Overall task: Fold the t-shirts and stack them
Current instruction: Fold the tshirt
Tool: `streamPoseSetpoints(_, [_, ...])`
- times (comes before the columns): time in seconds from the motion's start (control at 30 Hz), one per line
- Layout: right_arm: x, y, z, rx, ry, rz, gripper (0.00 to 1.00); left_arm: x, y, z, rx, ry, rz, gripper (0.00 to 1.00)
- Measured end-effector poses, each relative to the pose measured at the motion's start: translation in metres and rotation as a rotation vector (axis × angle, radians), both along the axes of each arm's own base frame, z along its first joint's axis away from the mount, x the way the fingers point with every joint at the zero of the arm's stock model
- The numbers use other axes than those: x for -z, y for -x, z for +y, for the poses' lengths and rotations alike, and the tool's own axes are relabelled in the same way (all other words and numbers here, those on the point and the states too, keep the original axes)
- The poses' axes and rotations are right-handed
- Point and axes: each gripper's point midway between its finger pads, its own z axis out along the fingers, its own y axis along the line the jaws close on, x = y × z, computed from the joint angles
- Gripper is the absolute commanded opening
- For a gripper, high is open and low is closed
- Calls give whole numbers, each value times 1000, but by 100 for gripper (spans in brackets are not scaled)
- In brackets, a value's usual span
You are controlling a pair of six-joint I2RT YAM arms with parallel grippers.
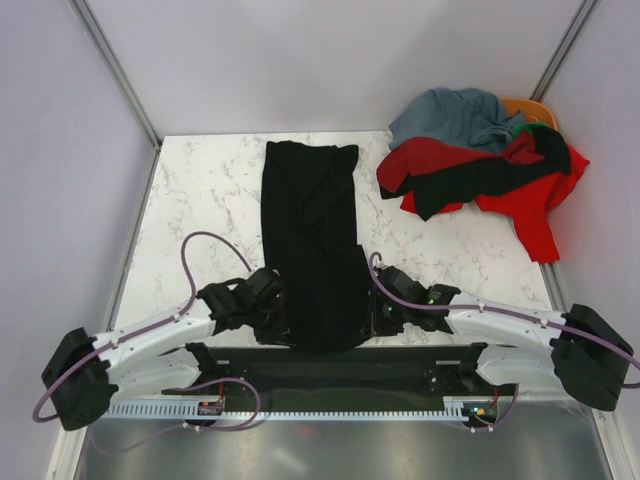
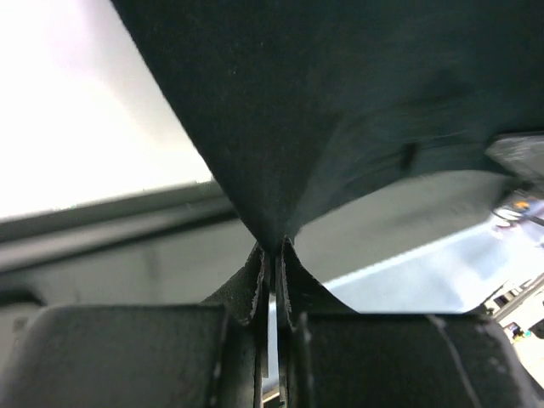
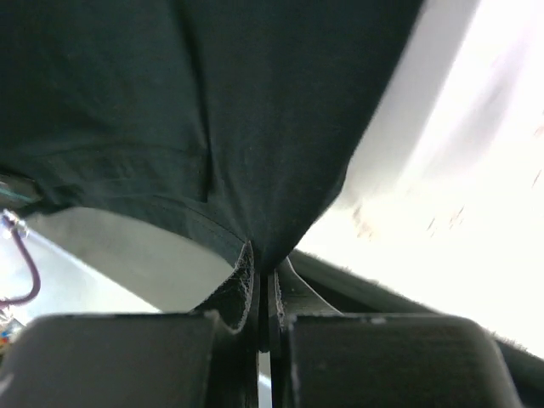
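Black t-shirt [image 1: 310, 240], near edge tight in the clamped left end effector [image 2: 272, 252] and right end effector [image 3: 262, 265].

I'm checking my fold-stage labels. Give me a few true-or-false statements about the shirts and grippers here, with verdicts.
1. The left gripper and right gripper are each shut on the black shirt. True.
2. The black shirt is spread wide, sleeves out. False: it is folded into a long narrow strip.
3. The pile sits at the far right corner of the table. True.
4. The black shirt touches the pile. False: bare table lies between them.
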Motion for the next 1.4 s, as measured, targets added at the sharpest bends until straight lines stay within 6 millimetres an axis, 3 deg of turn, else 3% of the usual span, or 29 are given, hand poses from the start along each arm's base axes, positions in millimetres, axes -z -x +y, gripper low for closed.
streamPoseSetpoints(0.23, [-32,30,0,15,-12,-5,0,-64,-2,7,-26,59,-99,2])
streamPoseSetpoints(0.53, [-63,52,10,39,-13,-7,0,-71,11,30,-44,-1,-73,2])
streamPoseSetpoints(0.67, [-79,44,13,65,-4,-50,0,-79,8,35,-61,-12,-101,2])
streamPoseSetpoints(0.87, [-97,11,20,90,100,-144,0,-100,-13,33,-96,-75,-153,2])
streamPoseSetpoints(1.13, [-115,-77,14,149,225,-245,0,-126,-67,24,-129,-223,-249,2])
streamPoseSetpoints(1.4, [-124,-147,17,115,296,-304,0,-134,-131,42,-206,-316,-287,2])
